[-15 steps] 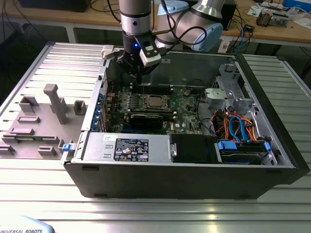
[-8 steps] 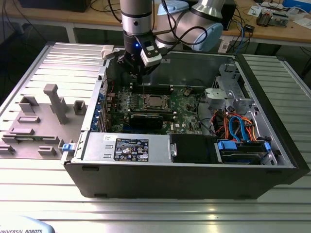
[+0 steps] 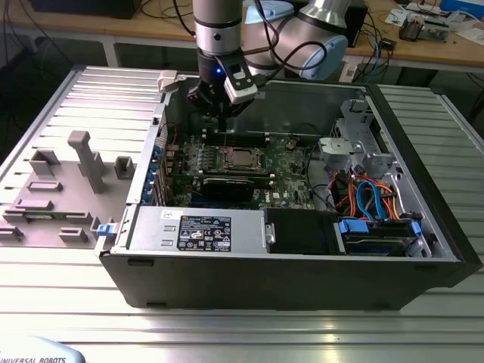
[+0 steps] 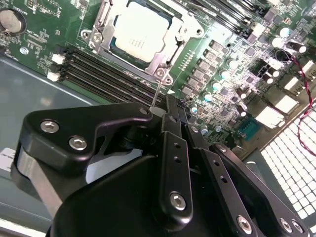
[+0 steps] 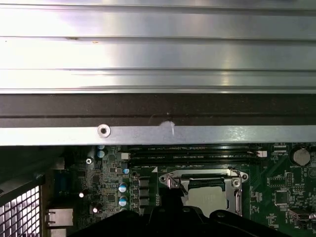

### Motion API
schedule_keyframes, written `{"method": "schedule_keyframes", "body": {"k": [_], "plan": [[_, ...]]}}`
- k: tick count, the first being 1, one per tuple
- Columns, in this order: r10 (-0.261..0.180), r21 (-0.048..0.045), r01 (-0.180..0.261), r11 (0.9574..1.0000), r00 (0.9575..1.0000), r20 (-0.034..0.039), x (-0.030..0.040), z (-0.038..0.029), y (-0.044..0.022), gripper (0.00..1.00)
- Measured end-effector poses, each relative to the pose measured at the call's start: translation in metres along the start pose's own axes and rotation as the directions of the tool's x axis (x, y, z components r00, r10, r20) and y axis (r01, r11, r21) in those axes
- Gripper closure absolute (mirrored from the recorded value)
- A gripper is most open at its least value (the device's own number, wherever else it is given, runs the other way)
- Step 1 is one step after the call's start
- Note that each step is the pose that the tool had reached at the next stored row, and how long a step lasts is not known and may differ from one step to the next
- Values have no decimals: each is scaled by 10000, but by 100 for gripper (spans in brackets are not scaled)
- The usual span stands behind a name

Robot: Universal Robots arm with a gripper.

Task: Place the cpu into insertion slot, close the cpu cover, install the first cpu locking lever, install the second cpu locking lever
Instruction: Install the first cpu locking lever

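The cpu lies seated under the closed cpu cover. Just beside it the pincer hangs clenched, a thin wire lever reaching its tip.

Cpu lies on board, cover framing it. Memory slots just beside. Exterior view: board in case; card before cpu; power supply nearer still; drives at the exterior view's right; gripper over board, behind cpu.
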State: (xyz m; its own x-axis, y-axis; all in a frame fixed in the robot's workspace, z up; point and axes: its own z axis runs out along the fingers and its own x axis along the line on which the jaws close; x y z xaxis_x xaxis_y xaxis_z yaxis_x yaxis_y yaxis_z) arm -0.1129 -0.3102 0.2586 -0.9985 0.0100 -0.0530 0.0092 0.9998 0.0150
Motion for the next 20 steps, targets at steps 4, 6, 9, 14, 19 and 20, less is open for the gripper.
{"method": "schedule_keyframes", "body": {"k": [4,6,9,14,19,20], "plan": [[2,-1,-2,10000,10000,0,-62,3,1,89],[1,-1,-1,10000,10000,0,-88,5,1,89],[0,0,0,10000,10000,0,-142,9,1,89],[14,-241,-14,9997,10000,-1,-189,42,-14,89],[14,-276,-14,9996,10000,-3,-189,59,-16,89],[16,-304,-16,9995,10000,-2,-189,67,-15,89]]}}
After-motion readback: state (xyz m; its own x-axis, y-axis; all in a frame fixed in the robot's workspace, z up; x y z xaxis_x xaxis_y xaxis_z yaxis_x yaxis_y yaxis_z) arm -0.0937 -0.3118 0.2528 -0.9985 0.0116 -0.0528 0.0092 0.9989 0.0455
